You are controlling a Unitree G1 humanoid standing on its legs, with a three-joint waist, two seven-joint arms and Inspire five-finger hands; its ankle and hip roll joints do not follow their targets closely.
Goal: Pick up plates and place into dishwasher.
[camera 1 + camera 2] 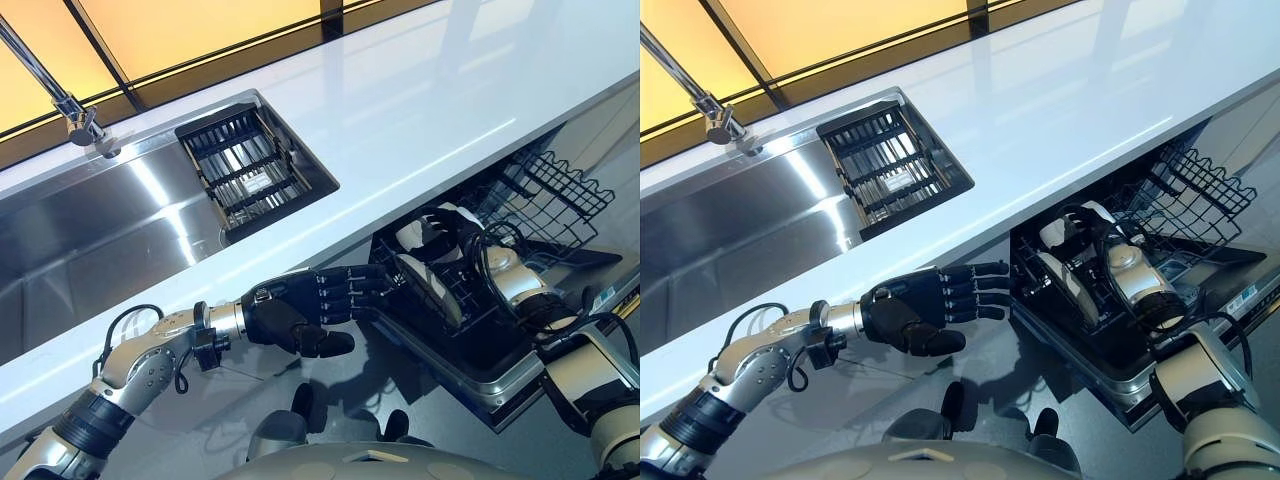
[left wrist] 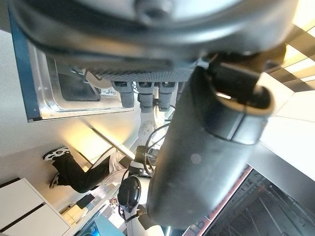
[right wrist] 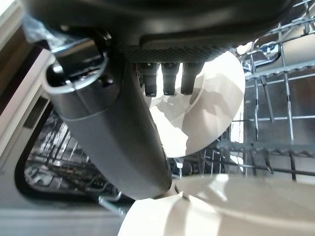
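White plates: two can be counted standing on edge in the lower rack [image 1: 440,330] of the open dishwasher; the nearer plate [image 1: 418,282] and the farther plate [image 1: 418,234] sit one behind the other. The right wrist view shows the same pair, one plate [image 3: 206,105] in the wires and another [image 3: 221,206] close to the camera.
Plates left outside: none visible on the counter [image 1: 420,110] or in the sink [image 1: 100,240], so by my reading the loading is near its end, or at it.
Right hand: the right hand [image 1: 462,232] is down inside the rack beside the plates; its wrist view shows fingers [image 3: 167,78] pointing straight toward the farther plate with the thumb [image 3: 113,137] alongside. It looks relaxed rather than clamped, though whether a fingertip touches the rim I cannot tell.
Left hand: the left hand [image 1: 300,315] hovers below the counter edge with fingers stretched flat toward the rack's near corner, holding nothing.
Racks: two wire racks show in the dishwasher, the plate rack and a further rack [image 1: 550,190] with no plates in it that I can see.
Sink fittings: one dark drainer basket [image 1: 245,165], no plates in it, and one tap [image 1: 60,95].
Remaining step: probably freeing the right hand and checking that the plates stand firm.
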